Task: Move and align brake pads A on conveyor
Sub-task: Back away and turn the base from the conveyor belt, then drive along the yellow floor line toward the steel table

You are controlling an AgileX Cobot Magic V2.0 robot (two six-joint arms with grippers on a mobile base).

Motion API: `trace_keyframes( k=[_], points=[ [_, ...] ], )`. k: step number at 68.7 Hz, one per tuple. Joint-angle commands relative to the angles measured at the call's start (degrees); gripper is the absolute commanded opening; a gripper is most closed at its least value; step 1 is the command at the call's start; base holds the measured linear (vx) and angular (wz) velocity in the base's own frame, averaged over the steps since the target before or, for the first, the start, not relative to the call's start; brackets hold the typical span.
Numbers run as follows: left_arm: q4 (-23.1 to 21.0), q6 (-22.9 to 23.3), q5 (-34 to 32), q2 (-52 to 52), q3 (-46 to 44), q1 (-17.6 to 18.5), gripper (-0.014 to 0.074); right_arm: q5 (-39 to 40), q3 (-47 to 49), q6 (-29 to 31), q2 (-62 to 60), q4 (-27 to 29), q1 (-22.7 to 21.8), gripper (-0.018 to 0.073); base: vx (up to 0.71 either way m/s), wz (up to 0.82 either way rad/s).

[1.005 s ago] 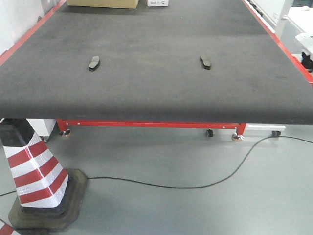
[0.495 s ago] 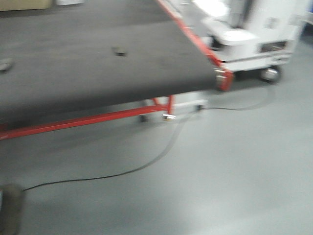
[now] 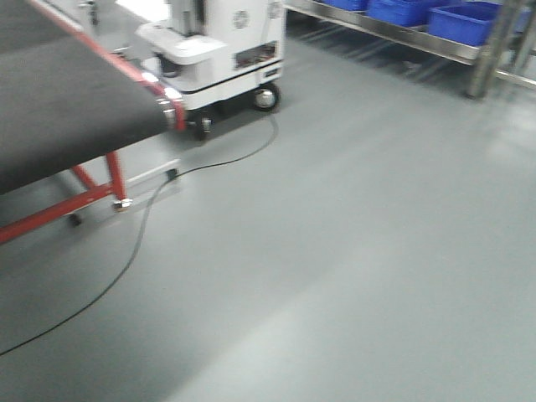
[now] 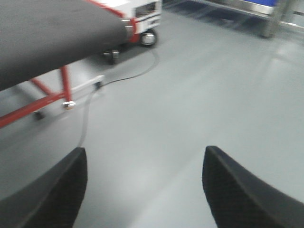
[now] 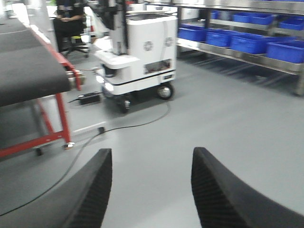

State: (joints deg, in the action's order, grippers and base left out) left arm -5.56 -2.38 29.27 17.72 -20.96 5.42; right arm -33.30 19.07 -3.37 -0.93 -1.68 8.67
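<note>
The conveyor (image 3: 67,100) shows only as a corner of dark belt with a red edge strip at the upper left of the front view; it also appears as the belt (image 4: 47,33) in the left wrist view and the belt (image 5: 23,76) in the right wrist view. No brake pads A are in view. My left gripper (image 4: 145,154) is open over bare grey floor, nothing between its fingers. My right gripper (image 5: 152,154) is also open over the floor, holding nothing.
A white wheeled robot base (image 3: 222,50) stands beside the conveyor's end. A black cable (image 3: 134,243) runs across the grey floor from it. Metal shelving with blue bins (image 3: 435,17) lines the far right. The conveyor's red frame legs (image 3: 113,180) stand at left.
The whole view has swung to the right: the conveyor slid off to the left, the two pads left the frame, and the white base and shelving came into view.
</note>
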Motion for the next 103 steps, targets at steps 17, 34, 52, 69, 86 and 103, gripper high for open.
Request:
trace_keyframes(
  k=[17, 34, 52, 69, 86, 103],
  points=[
    [-0.6, 0.2, -4.2, 0.6, -1.5, 0.4, 0.0503, 4.0, 1.4, 0.5, 0.9, -0.6, 0.0, 0.0361, -0.11, -0.69],
    [-0.6, 0.2, -4.2, 0.6, -1.5, 0.4, 0.0503, 4.0, 1.4, 0.5, 0.9, -0.6, 0.0, 0.0361, -0.05, -0.86],
    [-0.6, 0.2, -4.2, 0.6, -1.5, 0.4, 0.0503, 4.0, 1.4, 0.5, 0.9, -0.6, 0.0, 0.0361, 0.03, -1.06],
    [-0.6, 0.2, -4.2, 0.6, -1.5, 0.4, 0.0503, 4.0, 1.4, 0.5, 0.9, -0.6, 0.0, 0.0361, 0.10, -0.92],
    [-0.6, 0.2, -4.2, 0.6, -1.5, 0.4, 0.0503, 4.0, 1.4, 0.5, 0.9, -0.6, 0.0, 0.0361, 0.18, -0.56],
    [-0.6, 0.2, -4.2, 0.6, -1.5, 0.4, 0.0503, 4.0, 1.4, 0.5, 0.9, -0.6, 0.0, 0.0361, 0.25, -0.22]
  ],
)
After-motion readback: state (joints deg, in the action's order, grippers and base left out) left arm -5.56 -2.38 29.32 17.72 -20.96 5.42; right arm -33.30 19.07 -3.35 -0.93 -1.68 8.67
